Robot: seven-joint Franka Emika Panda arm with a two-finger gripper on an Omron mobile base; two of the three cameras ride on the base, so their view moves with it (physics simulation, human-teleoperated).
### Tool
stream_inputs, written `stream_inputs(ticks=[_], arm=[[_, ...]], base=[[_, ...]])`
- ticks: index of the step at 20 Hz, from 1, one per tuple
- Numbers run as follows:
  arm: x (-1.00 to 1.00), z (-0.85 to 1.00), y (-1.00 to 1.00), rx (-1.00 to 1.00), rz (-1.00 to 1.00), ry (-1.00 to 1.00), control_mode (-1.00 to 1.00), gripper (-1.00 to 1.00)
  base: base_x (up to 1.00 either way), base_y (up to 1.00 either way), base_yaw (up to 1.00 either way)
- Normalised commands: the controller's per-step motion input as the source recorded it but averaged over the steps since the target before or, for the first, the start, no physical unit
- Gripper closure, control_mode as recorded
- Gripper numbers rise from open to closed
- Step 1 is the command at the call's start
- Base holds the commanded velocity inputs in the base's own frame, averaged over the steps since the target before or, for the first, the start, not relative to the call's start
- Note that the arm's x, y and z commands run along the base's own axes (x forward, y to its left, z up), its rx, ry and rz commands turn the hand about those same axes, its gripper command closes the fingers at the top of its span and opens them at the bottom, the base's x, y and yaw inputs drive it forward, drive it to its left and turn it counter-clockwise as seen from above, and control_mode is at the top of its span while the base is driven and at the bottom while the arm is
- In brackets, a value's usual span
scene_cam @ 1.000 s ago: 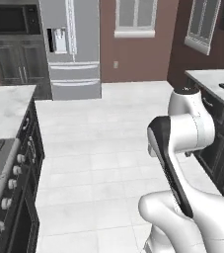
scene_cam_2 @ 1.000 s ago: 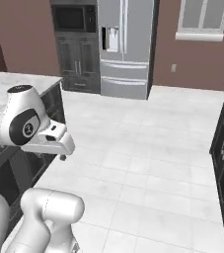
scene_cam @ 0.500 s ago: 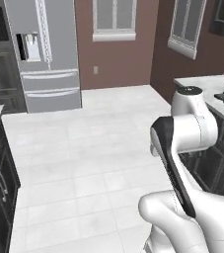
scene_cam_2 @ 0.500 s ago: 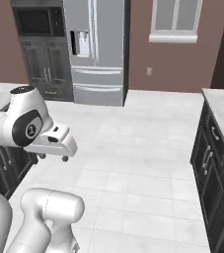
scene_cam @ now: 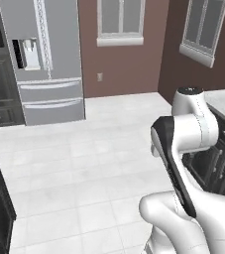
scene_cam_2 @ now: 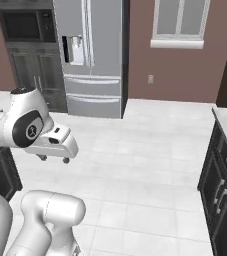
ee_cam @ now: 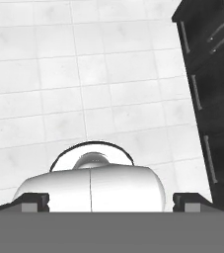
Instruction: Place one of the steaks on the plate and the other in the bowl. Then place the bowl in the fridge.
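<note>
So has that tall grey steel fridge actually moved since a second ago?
No. The tall grey steel fridge still stands against the brown wall beside the dark oven cabinets; the whole picture has shifted because the robot's base is driving.

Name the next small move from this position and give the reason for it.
Probably keep driving the base until a counter with the food comes into view. The end effector is open and holds nothing, tucked over bare floor tiles. The fridge stands shut across the room, and only dark cabinets flank the arm. No steak, plate or bowl is within sight to reach for yet.
</note>
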Motion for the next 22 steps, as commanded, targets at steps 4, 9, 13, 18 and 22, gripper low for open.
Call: stream_inputs(ticks=[4,9,13,18,22], arm=[[0.0,0.0,0.0,0.0,0.0,0.0,1.0,-1.0],[0.0,0.0,0.0,0.0,0.0,0.0,1.0,-1.0],[0.0,0.0,0.0,0.0,0.0,0.0,1.0,-1.0],[0.0,0.0,0.0,0.0,0.0,0.0,1.0,-1.0],[0.0,0.0,0.0,0.0,0.0,0.0,1.0,-1.0]], base=[[1.0,0.02,0.0],[1.0,0.01,0.0],[1.0,0.09,0.0],[1.0,0.15,0.0],[1.0,0.16,0.0]])
